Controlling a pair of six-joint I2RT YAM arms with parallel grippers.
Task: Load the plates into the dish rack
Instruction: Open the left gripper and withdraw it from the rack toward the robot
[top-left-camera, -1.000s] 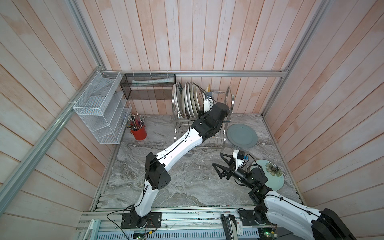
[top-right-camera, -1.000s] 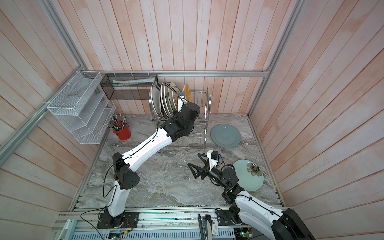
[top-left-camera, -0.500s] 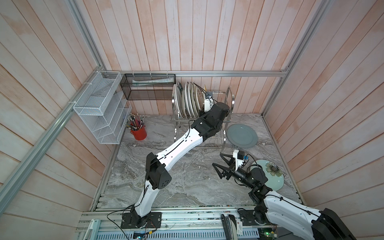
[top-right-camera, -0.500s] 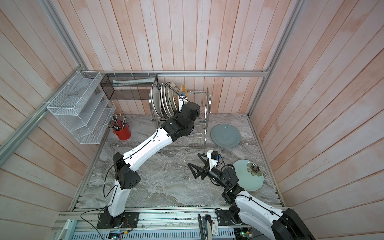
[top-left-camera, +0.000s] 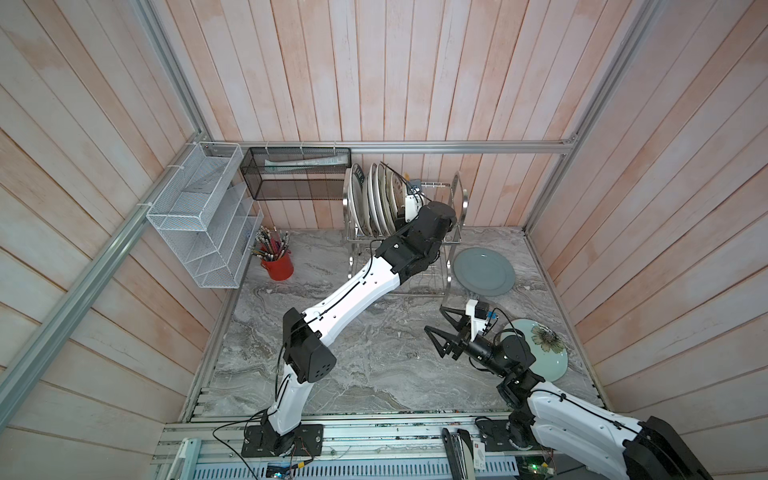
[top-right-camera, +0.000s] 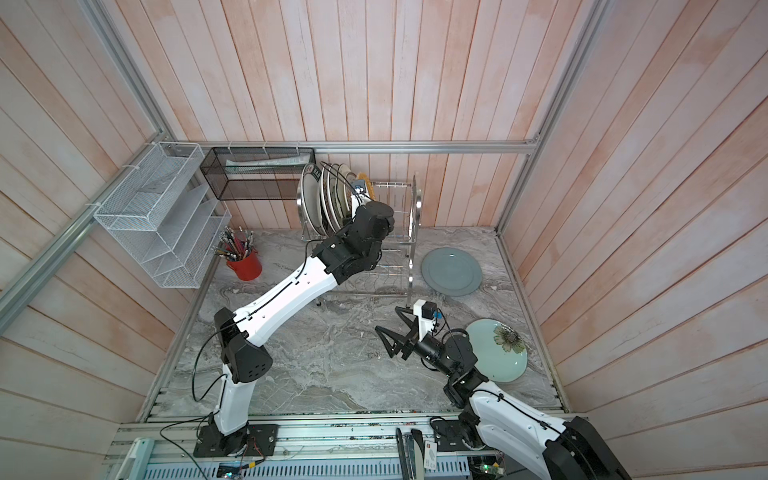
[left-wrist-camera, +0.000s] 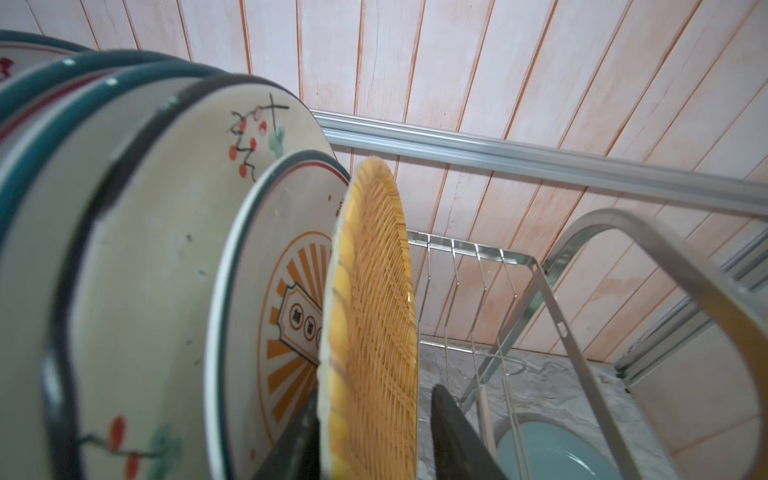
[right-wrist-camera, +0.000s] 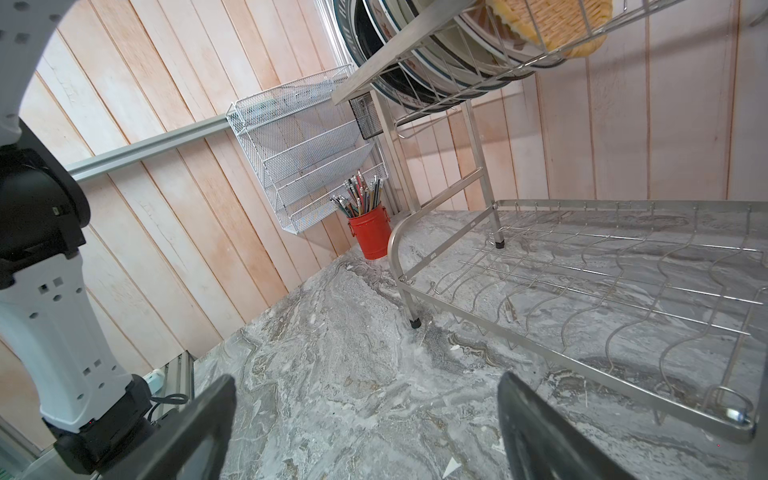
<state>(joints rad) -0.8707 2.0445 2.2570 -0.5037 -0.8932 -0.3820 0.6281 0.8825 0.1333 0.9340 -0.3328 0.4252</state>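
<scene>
Centre frame, yellow woven plate (left-wrist-camera: 370, 311) stood on edge in dish rack (left-wrist-camera: 602, 220); left gripper (left-wrist-camera: 374, 395) straddled it unclamped, right gripper (right-wrist-camera: 368, 378) gaped.

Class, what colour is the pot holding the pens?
The pot is red, clearest in the right wrist view.

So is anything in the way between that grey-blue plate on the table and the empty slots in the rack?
Yes. The grey-blue plate lies flat beside the dish rack, and the rack's arched end frame stands between it and the free upper prongs. The left gripper is also up there, around the yellow woven plate.
</scene>
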